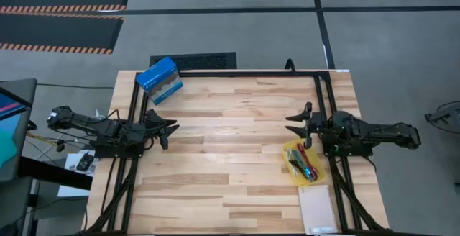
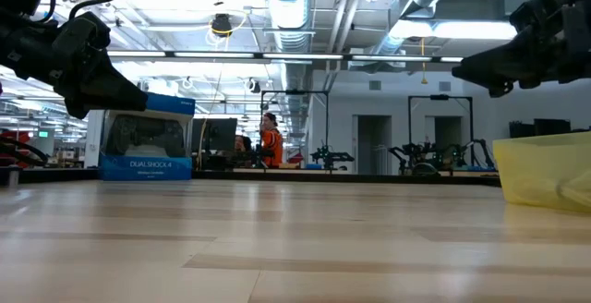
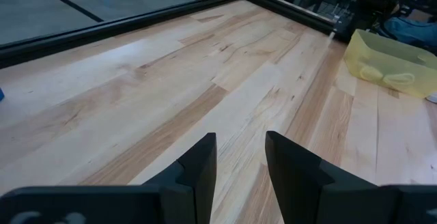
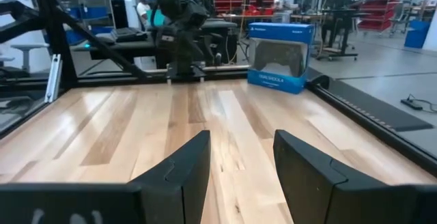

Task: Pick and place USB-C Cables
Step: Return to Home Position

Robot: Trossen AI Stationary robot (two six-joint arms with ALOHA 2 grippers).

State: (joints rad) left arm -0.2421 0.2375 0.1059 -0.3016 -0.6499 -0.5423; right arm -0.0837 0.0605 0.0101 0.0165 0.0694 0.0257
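The USB-C cables [image 1: 302,162] lie bundled in a shallow yellow tray [image 1: 288,152] near the table's right edge. A dark red one [image 1: 300,152] and a teal one [image 1: 310,170] show; I cannot make out the others. My right gripper [image 1: 293,124] hovers open just beyond the tray's far side, above the table, fingers pointing to the table's left. My left gripper [image 1: 169,133] hovers open over the left part of the table, pointing right. In the left wrist view the tray [image 3: 384,57] lies far ahead of the open fingers [image 3: 239,162].
A blue game-controller box [image 1: 159,80] stands near the far left corner and shows as the box [image 4: 280,60] in the right wrist view. A spiral notebook [image 1: 318,209] lies near the right front corner. A black frame [image 1: 244,73] borders the table. Bare wood spans the middle between the arms.
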